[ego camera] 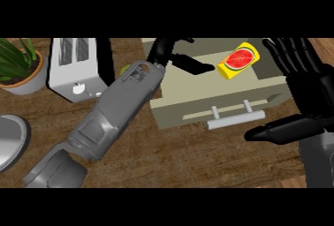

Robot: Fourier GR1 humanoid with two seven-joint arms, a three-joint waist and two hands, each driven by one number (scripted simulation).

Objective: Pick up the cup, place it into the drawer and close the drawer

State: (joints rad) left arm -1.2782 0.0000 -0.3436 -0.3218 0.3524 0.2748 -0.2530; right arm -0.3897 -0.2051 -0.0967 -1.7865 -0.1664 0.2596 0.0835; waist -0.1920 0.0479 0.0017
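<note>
A wooden counter (pixel 195 154) seen from above. A beige drawer unit (pixel 215 88) sits at centre. The left hand (pixel 173 55) reaches toward twelve o'clock over the unit, fingers curled; whether it holds anything cannot be told. The right hand (pixel 303 84) rests at three o'clock, fingers straight and spread, thumb pointing toward the drawer handle (pixel 235 119). The cup can be seen. The yellow watermelon cup (pixel 239 60) lies in the unit's open drawer.
</note>
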